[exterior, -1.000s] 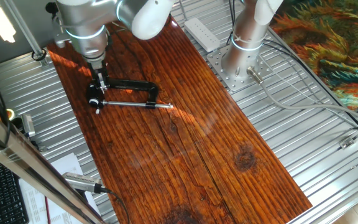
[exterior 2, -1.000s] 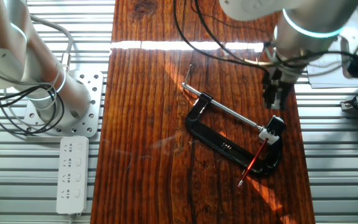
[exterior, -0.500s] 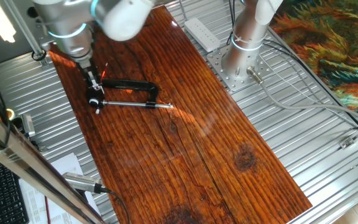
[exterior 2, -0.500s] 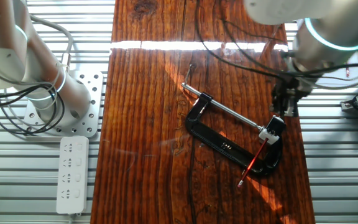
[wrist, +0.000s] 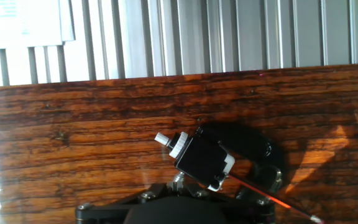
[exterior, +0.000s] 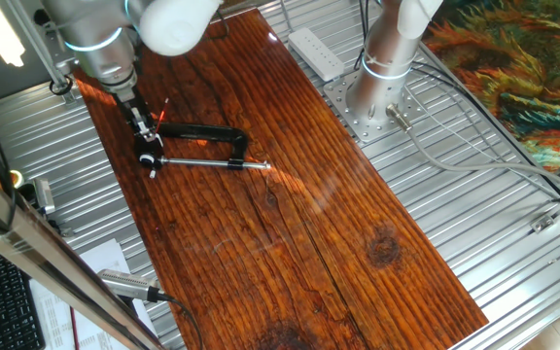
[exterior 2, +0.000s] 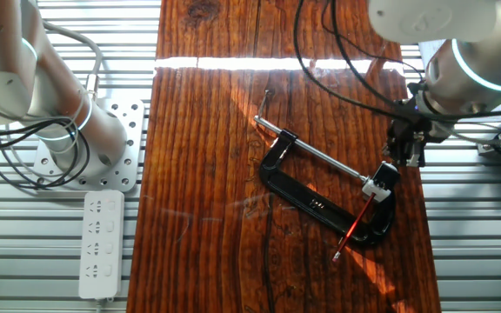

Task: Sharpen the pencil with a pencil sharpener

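Pencil looks thin and brittle below your gripper; grip it mid-shaft. The jaws are closed.

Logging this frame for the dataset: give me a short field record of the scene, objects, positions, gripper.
surface: wooden board on a slatted metal table
clamp: black C-clamp lying flat on the board, silver screw rod running along it
pencil sharpener: small black block with white trim at the rod's end, by the clamp's jaw
pencil: red, tip in the sharpener, lying across the clamp arm
gripper: above the board edge beside the sharpener, holding nothing; fingers closed
other: white power strip off the board
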Controlling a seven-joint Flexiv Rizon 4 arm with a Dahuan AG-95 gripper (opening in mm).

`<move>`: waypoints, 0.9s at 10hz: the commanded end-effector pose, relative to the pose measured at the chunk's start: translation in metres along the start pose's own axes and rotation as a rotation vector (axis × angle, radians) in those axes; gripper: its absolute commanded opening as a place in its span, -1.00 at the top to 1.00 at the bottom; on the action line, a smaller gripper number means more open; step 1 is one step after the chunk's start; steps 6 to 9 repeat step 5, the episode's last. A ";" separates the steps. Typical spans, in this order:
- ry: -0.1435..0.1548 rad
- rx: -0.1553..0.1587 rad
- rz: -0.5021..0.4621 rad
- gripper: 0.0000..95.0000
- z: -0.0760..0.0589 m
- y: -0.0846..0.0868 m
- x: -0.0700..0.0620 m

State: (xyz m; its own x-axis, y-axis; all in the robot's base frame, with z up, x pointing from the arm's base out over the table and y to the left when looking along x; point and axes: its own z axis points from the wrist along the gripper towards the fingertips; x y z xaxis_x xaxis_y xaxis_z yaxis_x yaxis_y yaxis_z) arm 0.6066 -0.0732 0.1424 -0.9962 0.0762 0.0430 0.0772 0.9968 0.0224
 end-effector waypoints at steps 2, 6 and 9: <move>-0.002 0.010 0.001 1.00 0.000 0.000 -0.002; -0.002 0.014 0.009 1.00 0.000 0.000 -0.002; -0.002 0.014 0.009 1.00 0.000 0.000 -0.002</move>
